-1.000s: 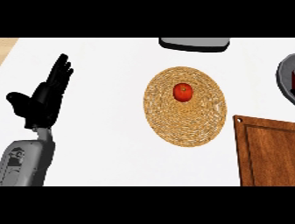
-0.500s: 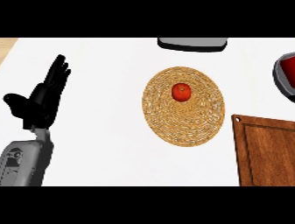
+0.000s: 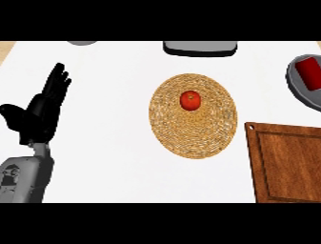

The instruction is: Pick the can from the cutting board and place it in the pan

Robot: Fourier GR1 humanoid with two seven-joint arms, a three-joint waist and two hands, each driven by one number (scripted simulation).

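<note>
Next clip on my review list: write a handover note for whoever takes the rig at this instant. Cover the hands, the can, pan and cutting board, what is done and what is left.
Left hand: open, fingers up, resting at the view's left, holding nothing.
Right hand: not in view.
Can: red, lying on its side inside the grey pan at the upper right.
Cutting board: lower right, nothing on the part that shows.
Also there: a woven mat in the middle with a red fruit on it, untouched.
Done: the can is off the board and in the pan.
Left: seemingly nothing but checking where the right hand is.
</note>
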